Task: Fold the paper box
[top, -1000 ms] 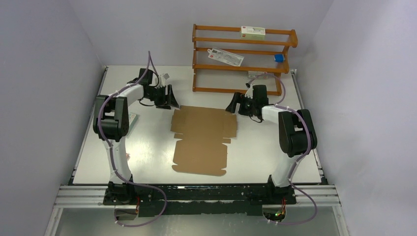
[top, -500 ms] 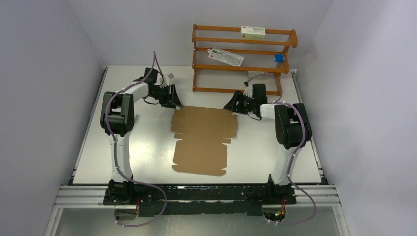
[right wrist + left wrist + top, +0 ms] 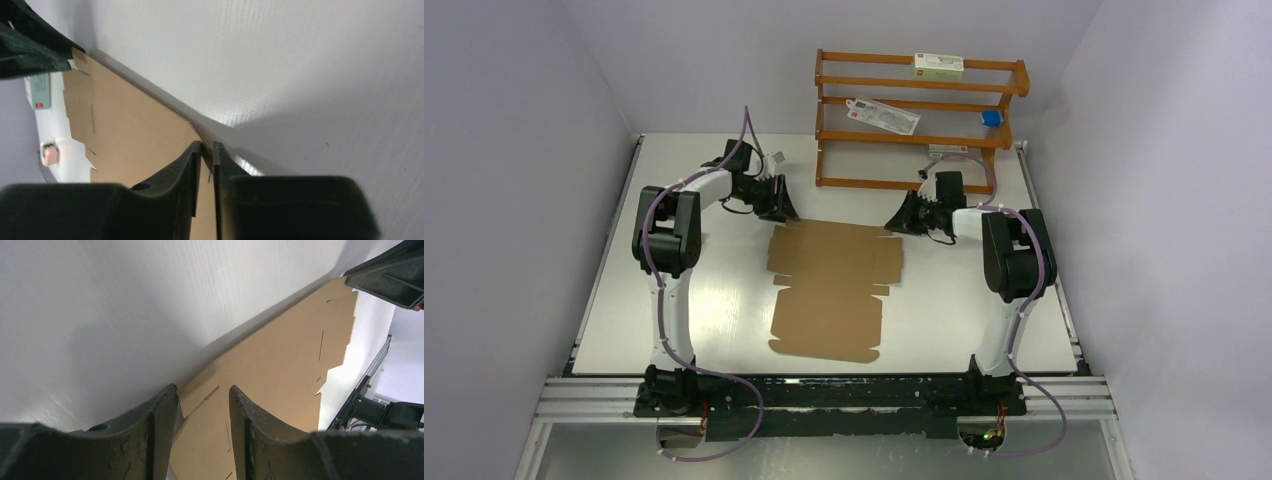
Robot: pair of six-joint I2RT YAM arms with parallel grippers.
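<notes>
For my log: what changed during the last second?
The right gripper moved in and closed onto the far right corner of the paper box; the left gripper narrowed around the far left corner, not yet shut. The box slid slightly left. The rack stayed.

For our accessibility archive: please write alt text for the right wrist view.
The right gripper's black fingers, a narrow gap apart, meet the corner of a flat brown corrugated cardboard sheet lying on a white table. The black left gripper shows top left.
</notes>
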